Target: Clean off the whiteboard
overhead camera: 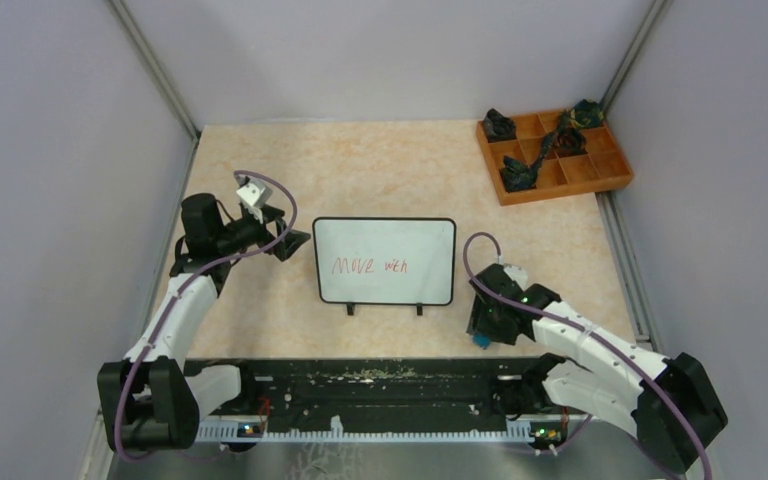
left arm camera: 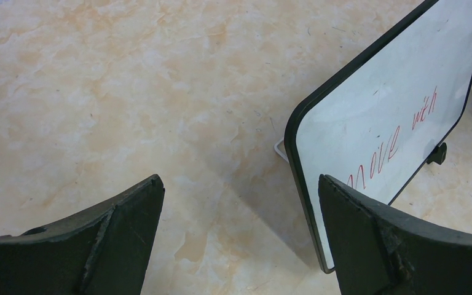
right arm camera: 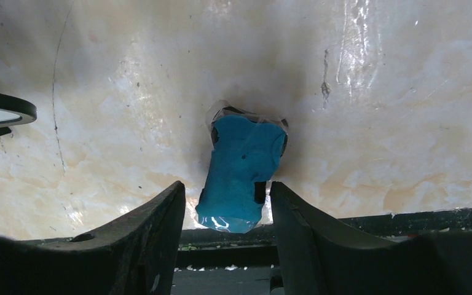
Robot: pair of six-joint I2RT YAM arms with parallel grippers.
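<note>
From above, the whiteboard [overhead camera: 385,240] stands on its feet mid-table, its red writing not yet wiped. My left claw [overhead camera: 288,246] hovers just beside its left edge. My right claw [overhead camera: 483,322] is low over the table, near the board's near-right corner. I judge one is placed to steady the board and the other to fetch the wiper.

Through my left wrist, my fingers are spread wide with nothing between them. The board's left edge lies close by one finger, ready, I think, to brace the frame against sliding.

Through my right wrist, my fingers straddle a blue eraser pad [right arm camera: 243,166] lying on the table. They are narrowly parted: one touches the pad, a sliver of gap shows at the other, so it isn't pinched yet.
</note>
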